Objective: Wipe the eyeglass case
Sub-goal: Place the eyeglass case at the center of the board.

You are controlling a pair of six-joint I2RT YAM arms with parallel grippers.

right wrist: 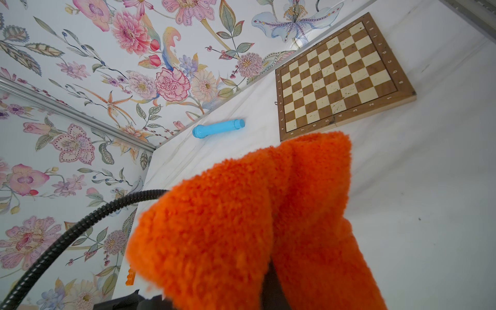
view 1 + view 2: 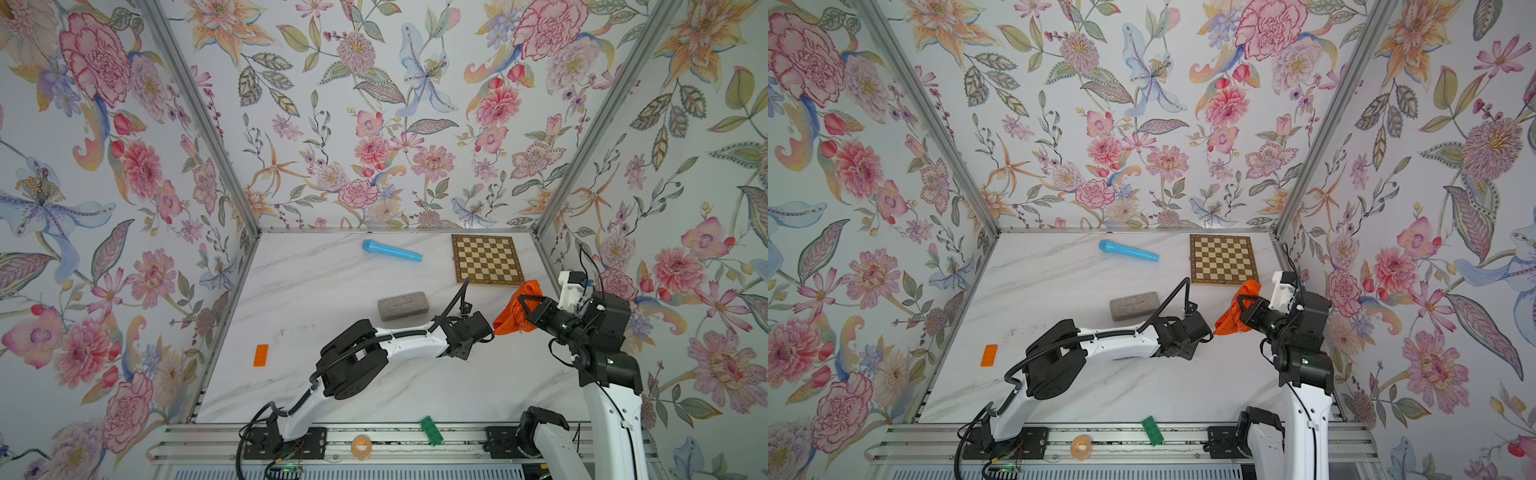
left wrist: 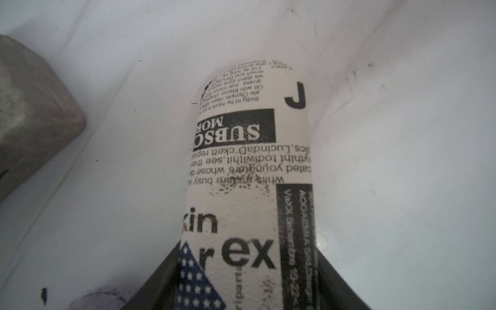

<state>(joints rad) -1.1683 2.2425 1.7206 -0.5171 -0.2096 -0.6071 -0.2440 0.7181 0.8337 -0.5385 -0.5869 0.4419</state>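
Grips the eyeglass case (image 3: 249,161) in the left gripper (image 3: 248,244), with jaws a bit over half open against its two long sides. Shows a cream cover printed like newspaper, bold black letters all over and a patch of white stars on blue down by the jaws. Holds it over the marble table (image 2: 332,282), on the near side of the chessboard (image 2: 486,259), off that board's near left corner. Cannot make out the case in either top view, tucked under the end of the left arm (image 2: 407,340).

Pinches an orange cloth (image 2: 509,322) in the right gripper (image 2: 523,309), jaws clamped tight on a bunch of it, fluffy folds drooping either side. Has that cloth raised just off the chessboard's near right corner; appears in both top views to overlap that corner, though cannot tell whether touching. Close together, cloth and left gripper, just nearer than the chessboard's front edge; cannot judge contact.

And the rest: a grey oblong block (image 2: 403,305) lying flat, to the near left of the chessboard; a blue tube (image 2: 390,250) on its side straight left of the chessboard, up by the back wall; an orange brick (image 2: 260,355) far off to the chessboard's near left; a green brick (image 2: 431,430) and a roll of tape (image 2: 360,446) on the metal rail (image 2: 199,444), well to the near side of the chessboard.
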